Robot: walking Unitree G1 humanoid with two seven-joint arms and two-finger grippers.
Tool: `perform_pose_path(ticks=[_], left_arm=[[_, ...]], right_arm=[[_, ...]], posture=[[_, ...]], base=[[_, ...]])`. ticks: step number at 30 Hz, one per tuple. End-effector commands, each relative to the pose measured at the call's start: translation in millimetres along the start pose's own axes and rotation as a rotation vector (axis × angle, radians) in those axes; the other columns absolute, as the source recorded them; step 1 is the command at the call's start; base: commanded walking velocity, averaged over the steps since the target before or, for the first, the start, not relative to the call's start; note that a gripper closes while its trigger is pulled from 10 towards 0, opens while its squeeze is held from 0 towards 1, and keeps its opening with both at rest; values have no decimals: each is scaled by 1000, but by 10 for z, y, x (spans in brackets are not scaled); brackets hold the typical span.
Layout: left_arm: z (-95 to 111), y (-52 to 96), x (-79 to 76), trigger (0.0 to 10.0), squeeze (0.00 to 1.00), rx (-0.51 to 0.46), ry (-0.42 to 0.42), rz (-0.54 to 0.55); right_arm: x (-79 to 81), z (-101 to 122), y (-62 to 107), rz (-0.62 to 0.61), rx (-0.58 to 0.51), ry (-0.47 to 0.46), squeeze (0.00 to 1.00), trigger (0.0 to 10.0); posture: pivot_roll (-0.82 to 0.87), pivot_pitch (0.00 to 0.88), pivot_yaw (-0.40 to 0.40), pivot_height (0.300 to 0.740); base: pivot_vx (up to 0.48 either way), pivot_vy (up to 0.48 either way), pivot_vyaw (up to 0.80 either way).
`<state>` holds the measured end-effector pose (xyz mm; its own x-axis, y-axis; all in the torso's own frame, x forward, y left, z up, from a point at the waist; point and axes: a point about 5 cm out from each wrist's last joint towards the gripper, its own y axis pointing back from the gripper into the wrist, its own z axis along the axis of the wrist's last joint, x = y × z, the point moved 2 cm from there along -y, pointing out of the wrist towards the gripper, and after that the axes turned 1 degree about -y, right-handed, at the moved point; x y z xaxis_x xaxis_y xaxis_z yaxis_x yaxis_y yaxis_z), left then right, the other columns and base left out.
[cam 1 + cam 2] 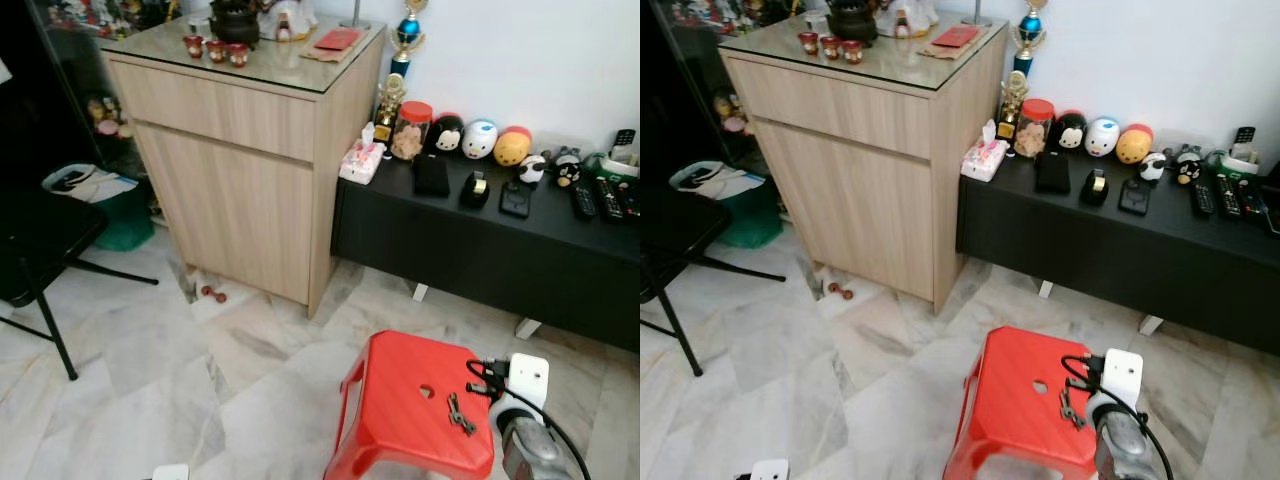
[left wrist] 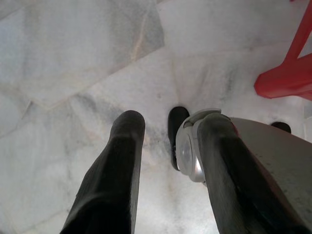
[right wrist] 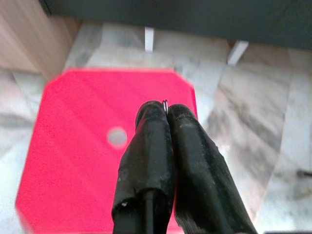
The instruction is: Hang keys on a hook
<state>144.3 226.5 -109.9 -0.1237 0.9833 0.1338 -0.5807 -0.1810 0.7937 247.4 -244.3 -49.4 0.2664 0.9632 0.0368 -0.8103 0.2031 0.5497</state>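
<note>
- Keys (image 1: 460,413) hang over a red stool (image 1: 400,400) in my left eye view, just below and beside my right gripper (image 1: 478,380), whose silver wrist and white camera block sit close at its right. Well beyond the gripper stand a wooden cabinet (image 1: 240,190) and a low black bench (image 1: 480,240) with small toys and remotes on it.
- Right eye view gives me the same scene: the keys (image 1: 1071,408) dangle just under the right gripper (image 1: 1080,372), above the stool's red seat (image 1: 1025,400). I cannot make out from here whether they touch the seat.
- Left wrist view: my left gripper (image 2: 165,141) points down at pale marble floor (image 2: 73,58), its two black fingers spread apart with nothing between them. A red stool leg (image 2: 287,78) lies off to one side.
- Right wrist view: my right gripper (image 3: 165,109) has its fingers pressed together, pinching a thin metal ring (image 3: 165,104) at the tips. The red stool seat (image 3: 87,146) lies directly beneath the gripper.
</note>
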Motion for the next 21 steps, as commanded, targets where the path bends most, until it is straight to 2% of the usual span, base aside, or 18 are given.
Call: perform_pose_path(ticks=[1, 8, 21], left_arm=[[-88, 21, -32, 10000, 0, 29, -2, -19], [-85, 19, -29, 10000, 0, 33, 0, -21], [-68, 13, 1, 10000, 0, 32, -5, -20]], right_arm=[[-68, -72, 27, -16, 29, -8, 0, 10000], [-88, -203, 63, -29, 91, 6, 0, 10000], [-35, -151, 47, -18, 54, -20, 0, 10000]], posture=[[-36, 0, -70, 740], [-31, 0, -72, 740], [-26, 2, -70, 740]], base=[[-281, 0, 0], [-281, 0, 0], [-283, 0, 0]])
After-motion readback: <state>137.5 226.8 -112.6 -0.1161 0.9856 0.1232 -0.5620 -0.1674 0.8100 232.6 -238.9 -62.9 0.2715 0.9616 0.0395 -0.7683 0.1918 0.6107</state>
